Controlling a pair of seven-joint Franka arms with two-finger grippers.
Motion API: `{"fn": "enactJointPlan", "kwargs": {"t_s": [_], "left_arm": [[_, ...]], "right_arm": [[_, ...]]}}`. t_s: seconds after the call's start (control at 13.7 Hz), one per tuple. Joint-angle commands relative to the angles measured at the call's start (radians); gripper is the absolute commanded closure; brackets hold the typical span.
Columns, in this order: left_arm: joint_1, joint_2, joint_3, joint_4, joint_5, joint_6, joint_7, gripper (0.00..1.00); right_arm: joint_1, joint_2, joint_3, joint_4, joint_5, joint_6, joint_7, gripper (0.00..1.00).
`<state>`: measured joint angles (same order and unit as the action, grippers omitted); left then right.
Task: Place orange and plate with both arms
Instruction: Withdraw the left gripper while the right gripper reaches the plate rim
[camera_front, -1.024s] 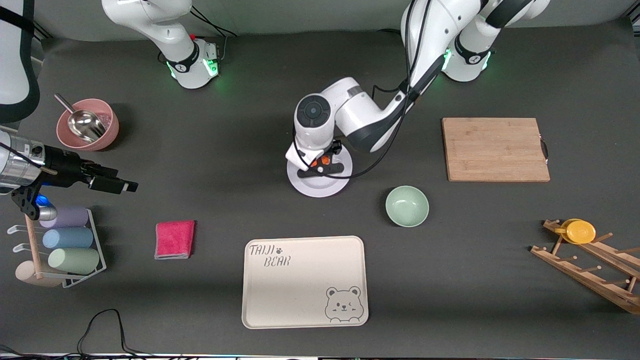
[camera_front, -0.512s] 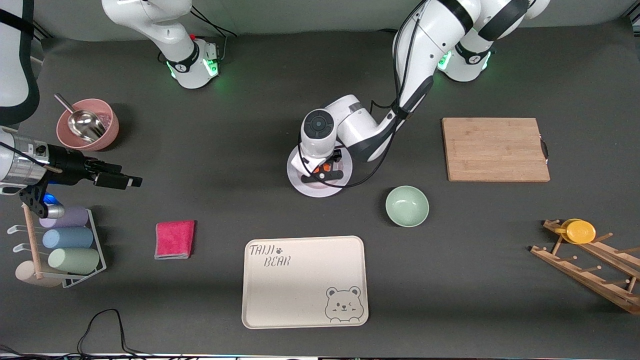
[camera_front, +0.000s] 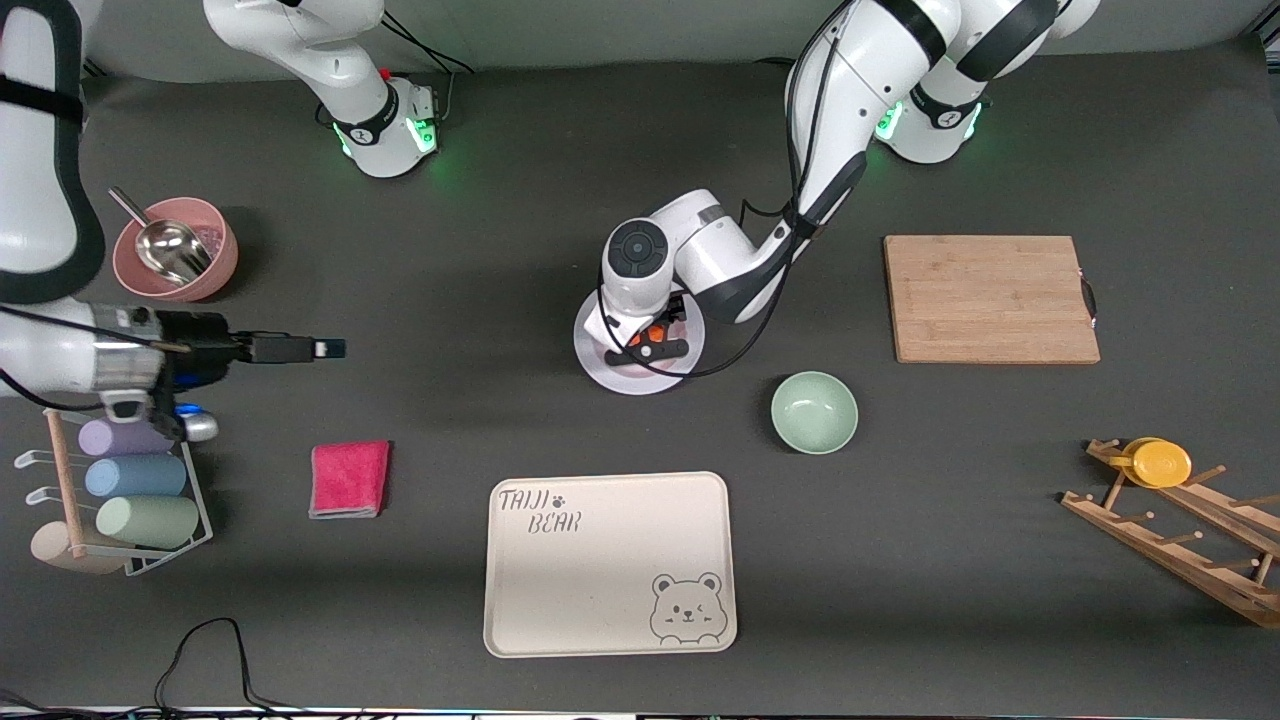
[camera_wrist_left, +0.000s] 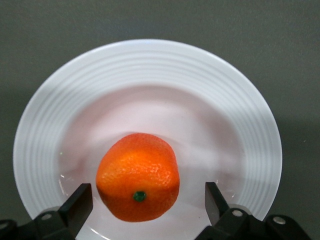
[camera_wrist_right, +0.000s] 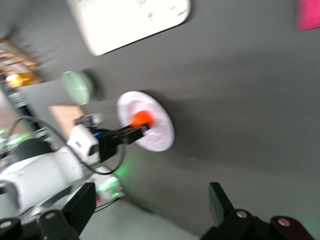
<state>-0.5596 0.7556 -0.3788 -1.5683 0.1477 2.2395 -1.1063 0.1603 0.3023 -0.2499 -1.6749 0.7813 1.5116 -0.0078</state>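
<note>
Dark grey worktop (camera_front: 450, 260) with stuff scattered around, and near the middle sits the plate (camera_front: 606, 372), flat on the surface. The orange (camera_wrist_left: 138, 176) rests on the plate, a bit off-centre in its well, with its little green stem nub facing the left wrist camera; it's basically round, so no real long axis to speak of.

The left claw (camera_wrist_left: 149, 199) is low over the plate with its fingers spread apart, one on each side of the orange, and there's a visible gap on both sides so it isn't squeezing the fruit. In the front view the left arm's wrist covers the part of the plate toward the bases.

The right claw (camera_front: 296, 349) hangs over bare worktop toward the right arm's end, well apart from the plate, fingers apart with nothing between them.

Nearer the front camera than the plate: a pale green bowl (camera_front: 814, 412) and the beige bear tray (camera_front: 609, 563).
</note>
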Motion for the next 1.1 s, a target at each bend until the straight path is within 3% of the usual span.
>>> {"fn": "enactJointPlan", "kwargs": {"t_s": [0.0, 0.15, 0.44, 0.66, 0.88, 1.02], "left_arm": [[0.018, -0.102, 0.024, -0.018, 0.016, -0.107, -0.012, 0.00], [0.085, -0.184, 0.026, -0.028, 0.015, -0.179, 0.058, 0.00], [0.246, -0.453, 0.043, -0.197, -0.032, -0.222, 0.303, 0.00], [0.248, -0.563, 0.200, -0.208, -0.114, -0.383, 0.519, 0.00], [0.256, -0.648, 0.364, -0.210, -0.103, -0.513, 0.820, 0.00], [0.262, -0.691, 0.480, -0.208, -0.103, -0.541, 0.951, 0.00]], "right_arm": [[0.066, 0.001, -0.009, -0.040, 0.073, 0.027, -0.008, 0.00], [0.090, -0.026, -0.008, -0.164, 0.166, 0.140, -0.050, 0.00], [0.180, -0.058, -0.008, -0.321, 0.277, 0.364, -0.240, 0.00], [0.183, -0.051, -0.005, -0.452, 0.487, 0.412, -0.485, 0.00], [0.200, -0.042, -0.003, -0.493, 0.510, 0.415, -0.561, 0.00], [0.263, -0.035, -0.005, -0.500, 0.578, 0.468, -0.580, 0.00]]}}
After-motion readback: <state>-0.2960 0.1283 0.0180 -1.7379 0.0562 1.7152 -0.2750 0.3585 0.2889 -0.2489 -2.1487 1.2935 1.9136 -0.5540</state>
